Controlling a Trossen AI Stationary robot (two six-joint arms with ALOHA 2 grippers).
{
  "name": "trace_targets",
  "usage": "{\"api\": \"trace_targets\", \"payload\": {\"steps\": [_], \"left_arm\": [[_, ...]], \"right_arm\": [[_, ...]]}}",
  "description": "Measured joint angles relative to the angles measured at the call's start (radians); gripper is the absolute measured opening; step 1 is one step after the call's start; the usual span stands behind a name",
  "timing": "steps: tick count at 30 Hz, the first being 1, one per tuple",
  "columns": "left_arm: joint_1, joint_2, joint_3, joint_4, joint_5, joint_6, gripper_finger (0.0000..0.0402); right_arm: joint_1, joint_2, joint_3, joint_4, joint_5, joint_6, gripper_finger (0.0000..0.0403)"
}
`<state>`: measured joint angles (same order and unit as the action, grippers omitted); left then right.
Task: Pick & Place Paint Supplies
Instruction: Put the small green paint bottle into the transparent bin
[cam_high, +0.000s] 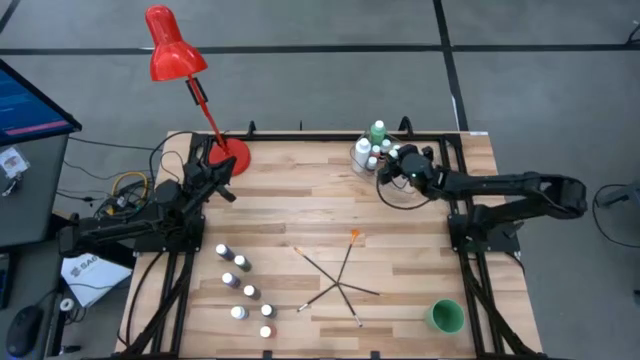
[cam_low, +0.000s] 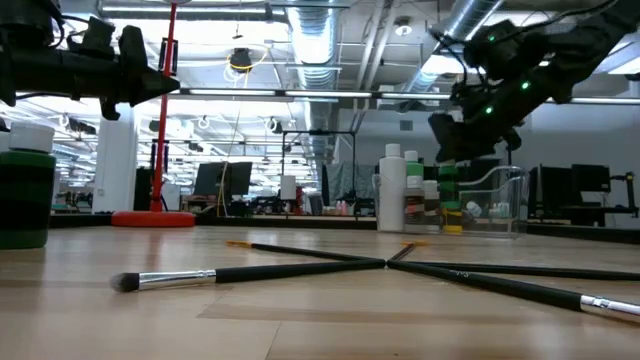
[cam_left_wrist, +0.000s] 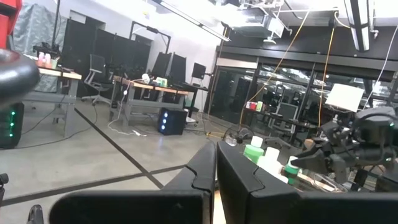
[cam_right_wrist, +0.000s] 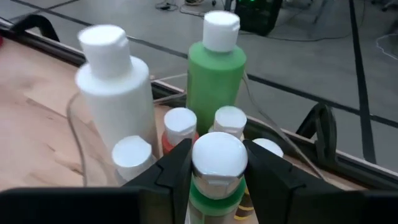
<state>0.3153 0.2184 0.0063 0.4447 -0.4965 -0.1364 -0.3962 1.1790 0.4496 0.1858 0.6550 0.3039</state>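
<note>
Right arm is stretched toward the table's far edge, right gripper (cam_right_wrist: 217, 171) pointed forward and slightly down, fingers (cam_right_wrist: 177, 165) set either side of a small bottle's cap. Left arm is parked at the table's left edge, left gripper (cam_left_wrist: 216, 163) closed.

— What sits on the wooden tabletop (cam_high: 300, 200)?
— Crossed paintbrushes (cam_high: 335, 280) near the middle, seven small paint bottles (cam_high: 243, 290) toward the left front, a green cup (cam_high: 445, 316) at the right front corner.
— And at the back?
— A red lamp base (cam_high: 236, 155) on the left; a clear tub (cam_high: 400, 185) on the right, bottles in it.
</note>
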Motion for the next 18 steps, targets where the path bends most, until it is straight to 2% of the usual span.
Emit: {"api": "trace_targets", "payload": {"steps": [9,18], "left_arm": [[0.0,0.0,0.0,0.007,0.0,0.0,0.0008],[0.0,0.0,0.0,0.009,0.0,0.0,0.0008]], "right_arm": [[-0.034,0.16,0.0,0.123,0.0,0.015,0.0126],[-0.038,0.249,0.0,0.222,0.0,0.02,0.0129]]}}
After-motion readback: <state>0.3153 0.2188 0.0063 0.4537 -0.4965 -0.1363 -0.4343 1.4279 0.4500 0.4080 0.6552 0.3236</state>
